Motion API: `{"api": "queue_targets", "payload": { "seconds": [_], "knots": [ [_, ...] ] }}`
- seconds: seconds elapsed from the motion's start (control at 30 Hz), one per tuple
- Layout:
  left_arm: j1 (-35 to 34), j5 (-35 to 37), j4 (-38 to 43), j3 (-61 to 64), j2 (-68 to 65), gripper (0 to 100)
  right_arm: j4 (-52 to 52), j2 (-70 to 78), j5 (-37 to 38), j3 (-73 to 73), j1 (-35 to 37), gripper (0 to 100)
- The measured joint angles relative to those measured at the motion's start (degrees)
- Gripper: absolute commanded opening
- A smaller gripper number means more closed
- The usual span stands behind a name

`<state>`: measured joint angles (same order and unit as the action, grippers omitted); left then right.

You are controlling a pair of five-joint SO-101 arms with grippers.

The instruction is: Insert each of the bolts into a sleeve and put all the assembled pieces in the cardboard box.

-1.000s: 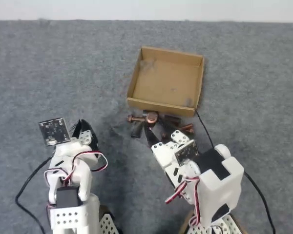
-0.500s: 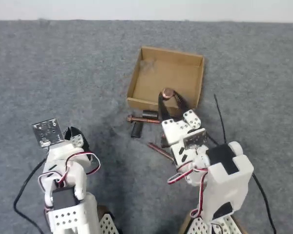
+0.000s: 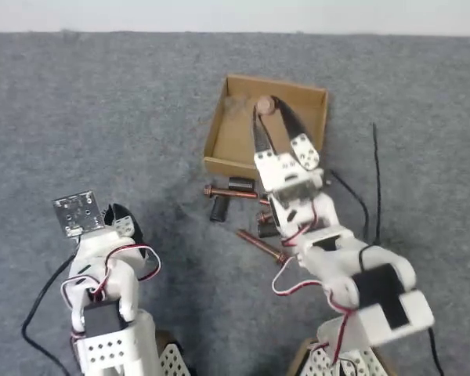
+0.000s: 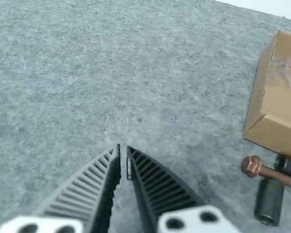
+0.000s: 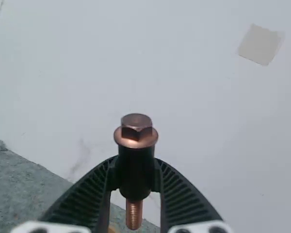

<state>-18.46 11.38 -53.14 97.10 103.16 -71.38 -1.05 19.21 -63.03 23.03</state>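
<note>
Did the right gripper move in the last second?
Yes. The right gripper, shut on a sleeved bolt, went from the loose pieces in front of the cardboard box to over its inside.

A grey felt-like mat [image 3: 102,102] covers the table as far as the high view shows, its nap mottled and evenly lit, with only soft, short shadows. Along the far edge it meets a plain white wall [image 3: 235,16], seen there as a narrow band. In the right wrist view that wall bears a pale square patch [image 5: 261,44], set at a tilt, and a faint dark scuff [image 5: 80,153] just above the mat's edge.
</note>
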Motion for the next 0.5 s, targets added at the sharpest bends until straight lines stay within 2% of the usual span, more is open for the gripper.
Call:
{"api": "queue_targets", "payload": {
  "seconds": [0.27,0.5],
  "knots": [
    [0.00,-0.09,0.00,0.00,0.00,2,33.67,-9.85,0.00,11.96,-0.09,0.6],
    [0.00,-0.09,0.00,0.00,0.00,2,63.91,-11.34,0.00,23.12,-0.09,0.6]
  ]
}}
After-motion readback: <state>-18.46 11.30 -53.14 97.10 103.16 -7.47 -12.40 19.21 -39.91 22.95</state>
